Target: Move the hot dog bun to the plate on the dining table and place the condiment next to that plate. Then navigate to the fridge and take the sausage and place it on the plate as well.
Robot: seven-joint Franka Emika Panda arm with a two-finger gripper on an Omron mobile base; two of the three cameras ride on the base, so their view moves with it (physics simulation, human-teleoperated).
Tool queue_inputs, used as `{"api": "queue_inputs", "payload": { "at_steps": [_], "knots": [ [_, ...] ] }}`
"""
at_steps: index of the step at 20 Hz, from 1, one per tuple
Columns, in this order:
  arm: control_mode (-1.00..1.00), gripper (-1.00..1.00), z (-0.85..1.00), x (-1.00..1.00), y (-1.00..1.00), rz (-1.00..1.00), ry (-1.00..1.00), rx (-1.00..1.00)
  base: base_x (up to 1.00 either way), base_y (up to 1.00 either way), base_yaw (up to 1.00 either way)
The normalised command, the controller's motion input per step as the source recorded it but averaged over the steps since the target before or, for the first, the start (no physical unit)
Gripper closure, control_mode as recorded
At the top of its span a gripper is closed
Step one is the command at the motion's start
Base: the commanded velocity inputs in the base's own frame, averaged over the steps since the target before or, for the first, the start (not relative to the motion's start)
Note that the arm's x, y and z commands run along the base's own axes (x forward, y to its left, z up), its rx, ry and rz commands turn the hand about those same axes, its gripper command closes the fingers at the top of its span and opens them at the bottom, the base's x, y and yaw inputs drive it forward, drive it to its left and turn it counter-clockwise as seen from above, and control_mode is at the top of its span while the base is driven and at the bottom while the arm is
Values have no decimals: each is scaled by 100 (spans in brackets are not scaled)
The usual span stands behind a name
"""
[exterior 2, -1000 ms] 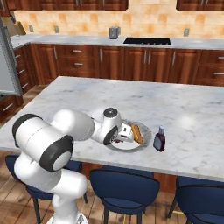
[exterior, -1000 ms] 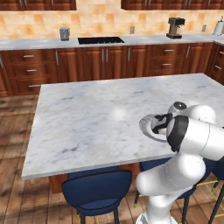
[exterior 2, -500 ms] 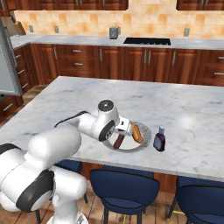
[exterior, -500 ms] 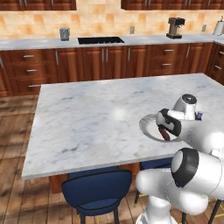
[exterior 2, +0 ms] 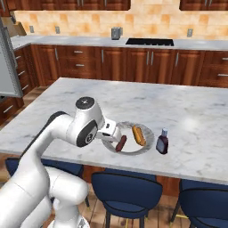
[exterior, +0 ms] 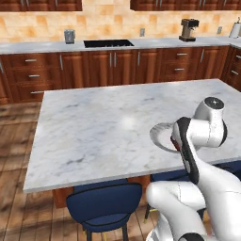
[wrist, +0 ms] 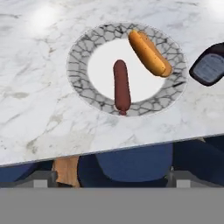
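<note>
On the dining table [exterior 2: 187,102] lies the plate [wrist: 83,83], white with a broad grey rim. The dark-red sausage [wrist: 121,86] rests on the plate's middle and reaches onto the near rim. Beside it, the orange-brown hot dog bun [wrist: 148,52] lies at an angle across the far side of the plate. The condiment [exterior 2: 162,141] bottle stands on the marble just right of the plate. My gripper [wrist: 111,180] hovers over the table's near edge, open, with its fingertips [wrist: 43,178] wide apart and nothing between them. In the right base view the gripper [exterior 2: 110,133] is at the plate's left side.
Dark blue stools [exterior 2: 127,189] stand under the table's near edge, directly below the hand. A counter with wooden cabinets [exterior 2: 147,62] runs along the back wall, and a coffee machine [exterior: 189,29] sits on it. A grey fridge door [exterior 2: 6,67] stands at the left.
The jaws have opened and let go of the sausage, which now lies on the plate. The hand has drawn back from the plate toward the near edge.
</note>
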Motion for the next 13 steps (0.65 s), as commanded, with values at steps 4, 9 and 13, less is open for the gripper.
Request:
{"api": "queue_inputs", "payload": {
  "at_steps": [4,9,13],
  "knots": [
    [-100,-100,19,-100,94,4,16,0,0,0,0],
    [-100,-100,2,-84,99,8,17,0,0,0,0],
    [-100,-100,0,-56,76,5,2,-1,0,0,0]
  ]
}}
